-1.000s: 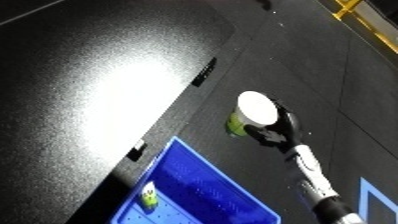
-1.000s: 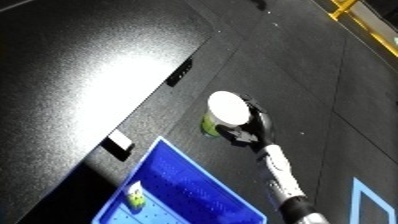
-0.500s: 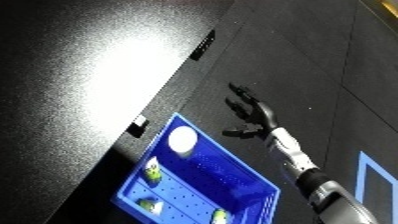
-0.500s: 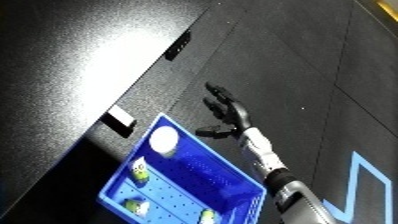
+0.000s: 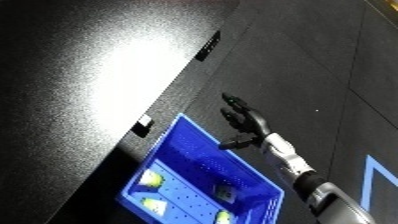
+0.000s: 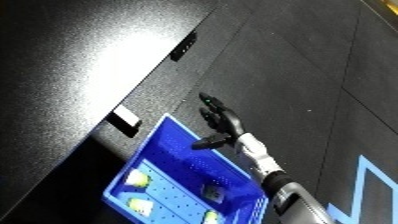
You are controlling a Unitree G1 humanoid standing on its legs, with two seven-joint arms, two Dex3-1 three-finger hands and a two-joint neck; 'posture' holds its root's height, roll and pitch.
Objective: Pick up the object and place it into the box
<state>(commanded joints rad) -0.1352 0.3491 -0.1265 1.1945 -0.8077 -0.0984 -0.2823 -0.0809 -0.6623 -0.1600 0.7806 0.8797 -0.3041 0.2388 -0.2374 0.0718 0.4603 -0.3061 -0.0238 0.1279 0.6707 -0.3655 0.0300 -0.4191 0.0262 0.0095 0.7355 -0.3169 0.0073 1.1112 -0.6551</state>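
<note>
We see the right hand (image 5: 247, 124) empty now, fingers spread and relaxed above the bin's (image 5: 191, 131) two-o'clock rim; the white-capped object it carried earlier lies in the bin among others (image 6: 137, 178), its axis unclear. Open dark floor (image 5: 311, 65) spreads toward twelve and three; the table (image 5: 80, 85) borders at ten.

The blue bin (image 5: 182, 145) sits open beside the dark surface's edge, its perforated floor holding several small pale green-and-white objects (image 5: 151, 179) lying apart near the lower end.
</note>
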